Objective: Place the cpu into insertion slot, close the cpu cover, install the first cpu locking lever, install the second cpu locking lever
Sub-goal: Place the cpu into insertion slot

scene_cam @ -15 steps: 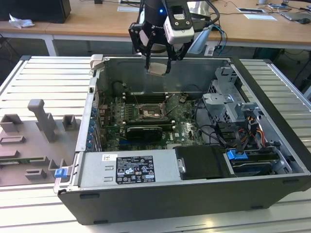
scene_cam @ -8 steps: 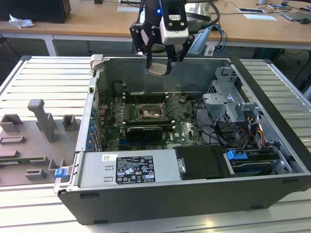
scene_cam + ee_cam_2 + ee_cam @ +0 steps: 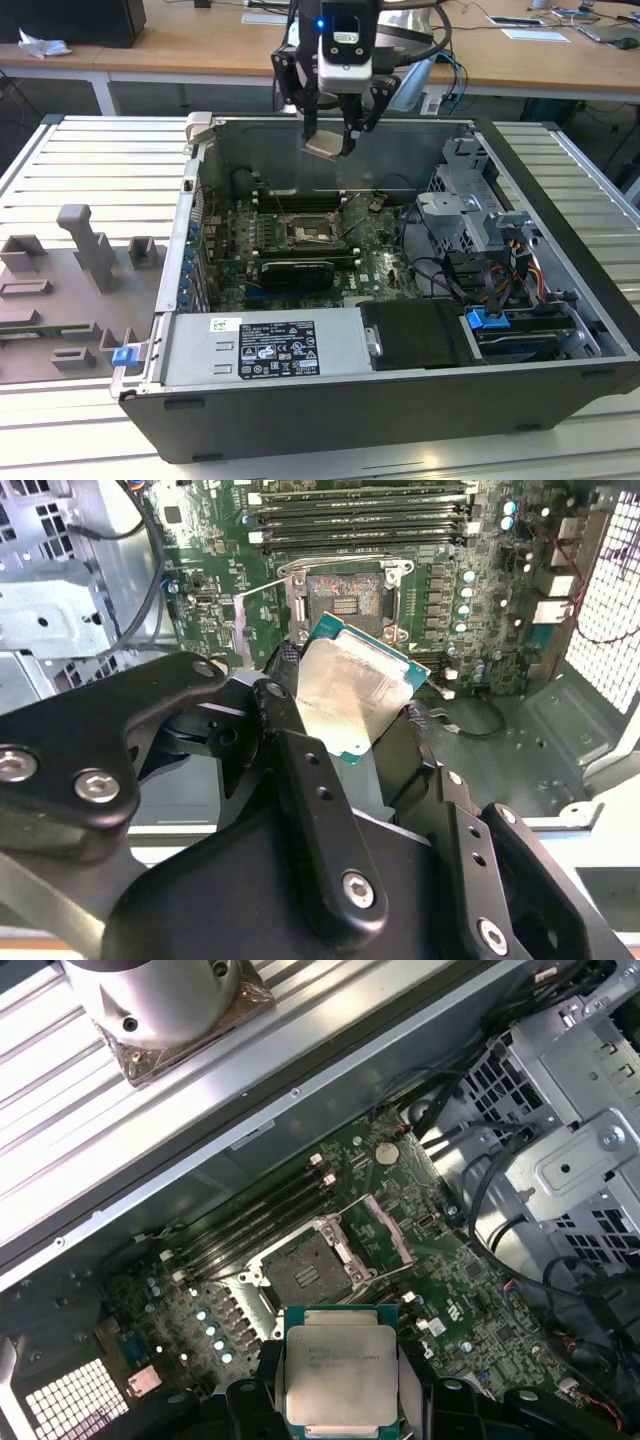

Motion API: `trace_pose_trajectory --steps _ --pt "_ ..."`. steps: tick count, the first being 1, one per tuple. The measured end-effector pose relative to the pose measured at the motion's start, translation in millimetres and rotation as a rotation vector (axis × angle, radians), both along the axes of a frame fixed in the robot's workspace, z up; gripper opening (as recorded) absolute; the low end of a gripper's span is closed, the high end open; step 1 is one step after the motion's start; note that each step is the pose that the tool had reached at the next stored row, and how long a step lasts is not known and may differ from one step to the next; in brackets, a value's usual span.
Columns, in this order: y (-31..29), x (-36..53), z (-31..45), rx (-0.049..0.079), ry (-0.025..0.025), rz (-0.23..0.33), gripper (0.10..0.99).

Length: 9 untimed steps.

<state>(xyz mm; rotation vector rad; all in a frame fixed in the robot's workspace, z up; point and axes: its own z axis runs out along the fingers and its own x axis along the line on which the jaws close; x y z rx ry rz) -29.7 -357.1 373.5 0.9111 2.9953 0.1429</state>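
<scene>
Silver-grey metal covered the top of the cpu [image 3: 340,1375], and small dark print sat on it. The cpu hung in the air over the far side of the open computer case [image 3: 250,150], well above the green board [image 3: 375,255]. The black fingers [image 3: 300,750] were pinched on it, one on each of two sides.

It looked thin, stiff and light. Its smooth top could slip, I think, and its underside is likely easy to hurt. So the bare edges seem the best place to hold it.

Down on the board, the slot [image 3: 308,1272] sat open with nothing in it. The cpu cover [image 3: 385,1228] stood tipped up just beside the slot. Long dark memory sticks [image 3: 255,1225] lay near the slot, on its far side.

At the near side of the case, a grey box [image 3: 200,350] wore a black label [image 3: 275,350] full of print and little marks. Grey plastic holders [image 3: 85,240] lay on the worktop [image 3: 80,150] at the exterior view's left.
</scene>
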Motion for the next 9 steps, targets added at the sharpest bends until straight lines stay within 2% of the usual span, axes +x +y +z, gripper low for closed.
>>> trace_pose_trajectory --steps 5,9 --pt "0.0 0.0 -0.4 0.0 0.0 -0.05 0.541" --pt "0.0 0.0 -1.0 0.0 0.0 -0.114 0.541"
